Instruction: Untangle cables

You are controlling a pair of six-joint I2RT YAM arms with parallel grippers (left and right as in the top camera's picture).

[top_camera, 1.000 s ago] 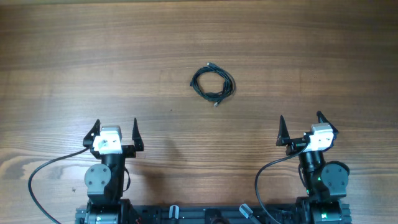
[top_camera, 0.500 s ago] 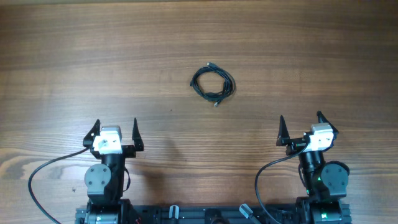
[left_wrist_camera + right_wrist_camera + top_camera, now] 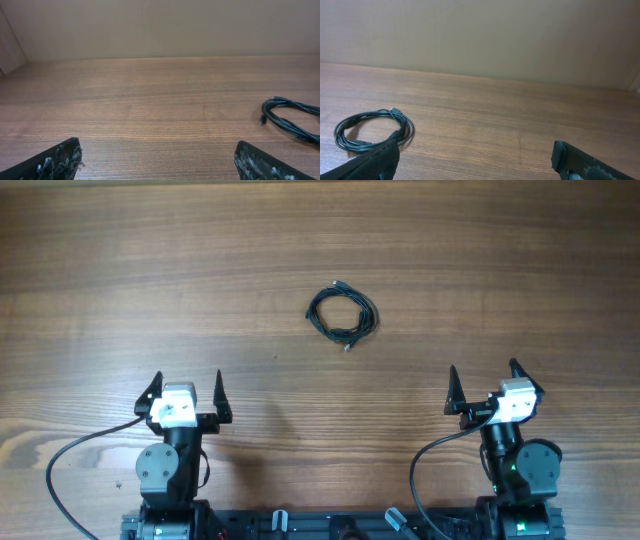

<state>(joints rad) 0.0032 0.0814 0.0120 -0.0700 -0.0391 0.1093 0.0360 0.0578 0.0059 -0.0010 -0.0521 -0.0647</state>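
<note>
Cables coiled as before; left hand, right hand unmoved, agape.

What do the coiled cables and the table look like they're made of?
The cables: probably plastic or rubber jacket, black, faintly shiny; they bend in soft loops. The table: wood or wood-look laminate, brown, matte, with long grain streaks; which one is unclear.

Left wrist: cables cropped at 3 o'clock | right wrist: their near edge behind left fingertip, 8 o'clock | overhead: strands uncountable
</note>
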